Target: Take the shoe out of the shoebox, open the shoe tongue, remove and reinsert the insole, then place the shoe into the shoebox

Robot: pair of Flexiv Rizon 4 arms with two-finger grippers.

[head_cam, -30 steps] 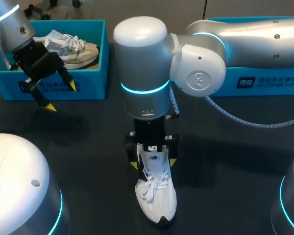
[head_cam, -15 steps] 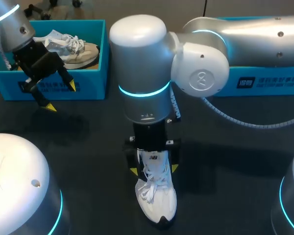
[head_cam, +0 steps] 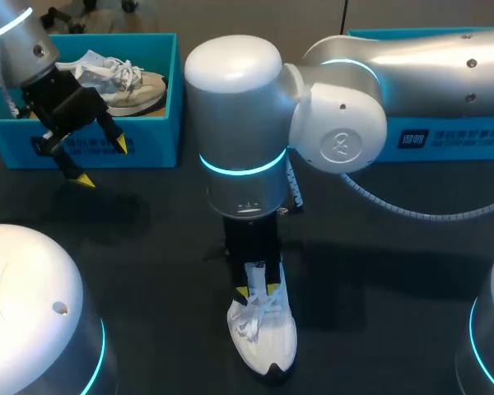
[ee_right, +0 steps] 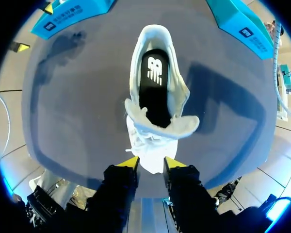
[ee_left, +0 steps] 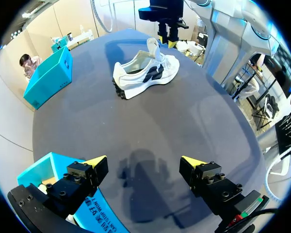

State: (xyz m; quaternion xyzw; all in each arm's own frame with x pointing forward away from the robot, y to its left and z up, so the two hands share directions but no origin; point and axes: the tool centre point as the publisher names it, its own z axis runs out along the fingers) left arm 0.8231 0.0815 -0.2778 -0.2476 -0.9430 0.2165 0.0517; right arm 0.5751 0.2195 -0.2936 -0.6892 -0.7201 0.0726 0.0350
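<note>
Inside rear-left shoebox [head_cam: 155, 148]: 1 shoe [head_cam: 133, 87]; 2nd shoe [head_cam: 264, 339] outside.

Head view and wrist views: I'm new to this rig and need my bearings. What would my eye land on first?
The white shoe standing alone mid-table draws the eye, the right tool pinching its tongue from above; the right wrist view looks straight down onto its black insole. At the far left, the left tool hangs open before a blue shoebox holding a second shoe.
</note>
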